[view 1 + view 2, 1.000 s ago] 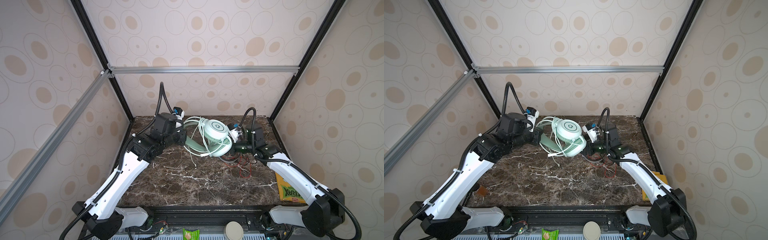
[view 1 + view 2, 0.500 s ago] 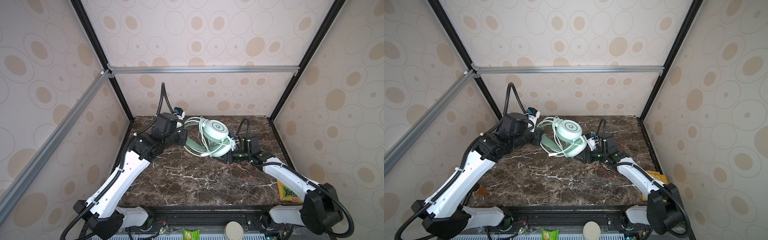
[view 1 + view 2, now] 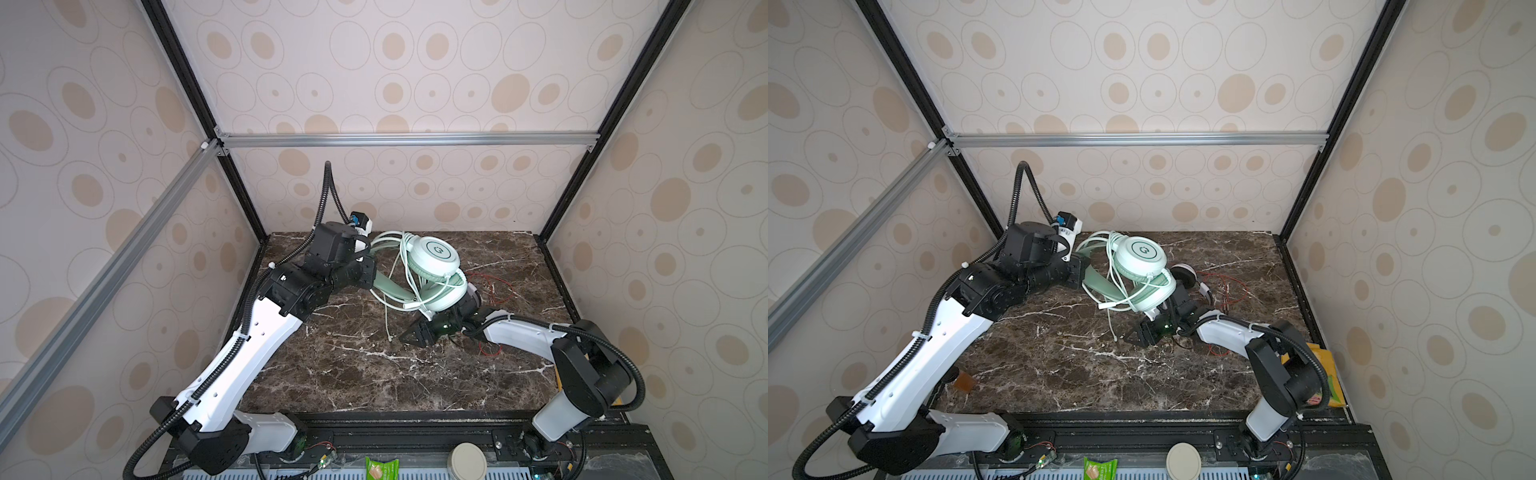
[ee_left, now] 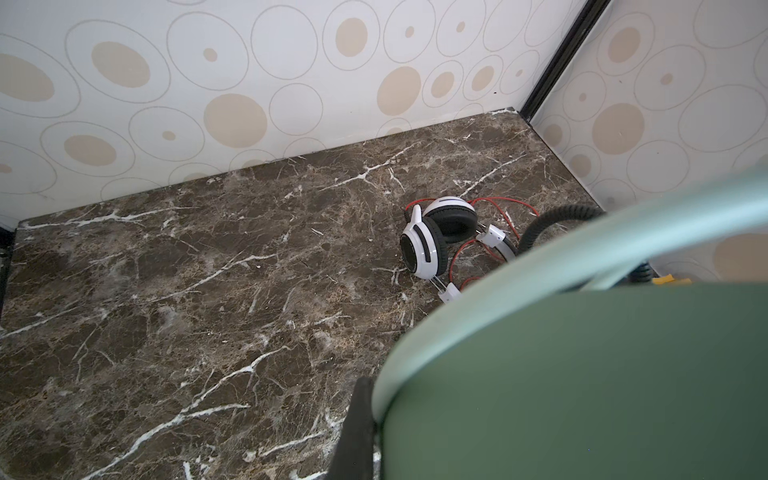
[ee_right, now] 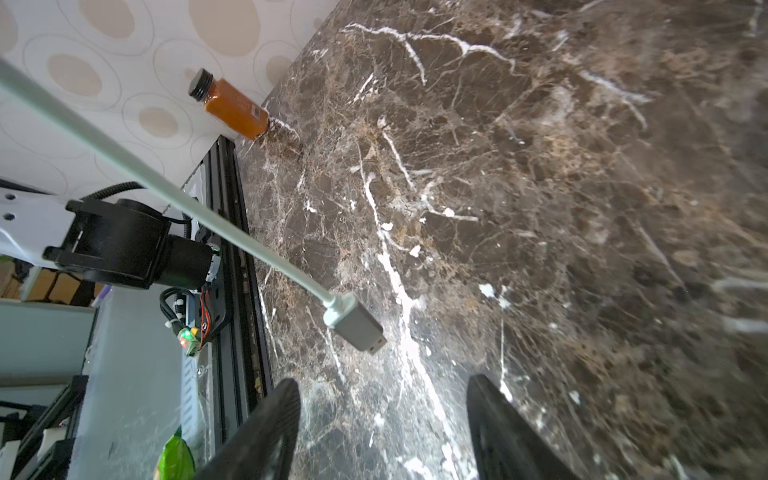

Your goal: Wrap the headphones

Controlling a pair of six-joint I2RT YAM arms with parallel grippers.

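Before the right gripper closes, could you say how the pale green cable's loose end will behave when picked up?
Probably floppy: the pale green cable hangs slack in loops from the mint-green headphones. Its plug looks rigid, likely the firmest hold; it may swing.

Both top views look down from high at the front over the whole desk (image 3: pixel 374 374). The left wrist view faces its far right corner; the right wrist view, close above it, faces its front left edge.
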